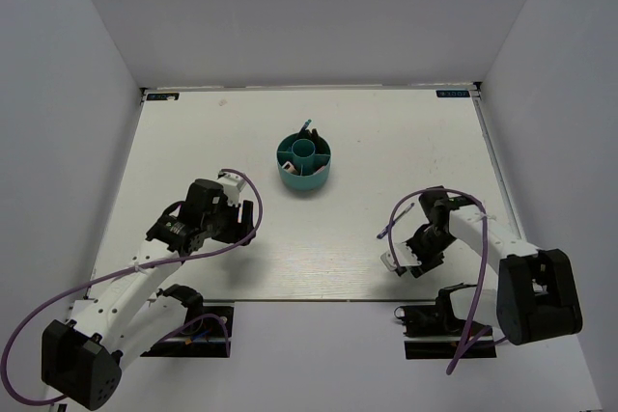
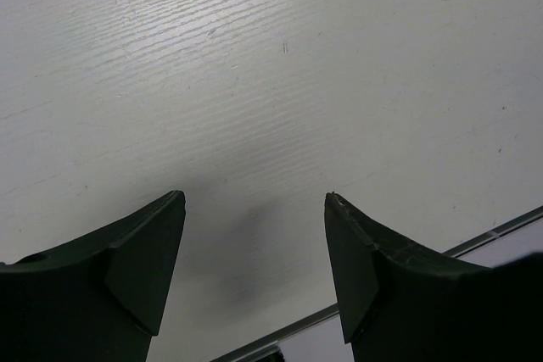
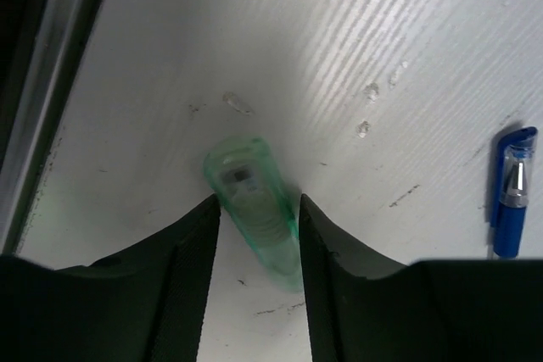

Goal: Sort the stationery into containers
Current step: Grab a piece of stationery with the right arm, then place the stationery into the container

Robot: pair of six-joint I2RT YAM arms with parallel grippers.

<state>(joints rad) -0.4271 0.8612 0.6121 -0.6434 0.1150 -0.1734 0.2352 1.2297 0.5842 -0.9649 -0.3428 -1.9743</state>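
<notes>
**deskbot_dan:** One container is all I count: a round teal plastic organiser (image 1: 307,180), split into compartments around a central cup. It sits toward the far middle of the white table (image 1: 406,142), well apart from both arms. How many loose bits can you make out?

**pen_hoarder:** Not many tbh. One pale mint see-through piece (image 3: 244,177) is lying on the table on the right side, near the front edge. The right gripper (image 3: 259,199) is down over it. Its jaws are clamped on the two long sides, and the rounded end pokes out past the tips. Then there's one thin blue pen (image 3: 512,201) lying flat on the table, off to the side in the right wrist view. It's not touching the mint piece or the jaws.

**deskbot_dan:** And inside the organiser?

**pen_hoarder:** From above I count two things. One is a second blue pen (image 1: 307,126), standing tilted and sticking out over the far rim. The other is a small pinkish bit (image 1: 290,168) in a left-hand compartment. Anything else in there is too small to tell.

**deskbot_dan:** Left arm?

**pen_hoarder:** The left gripper (image 2: 254,197) has both jaws spread wide apart, with only bare table showing between them. It hangs low over the table close to the front edge, well apart from the organiser.
</notes>
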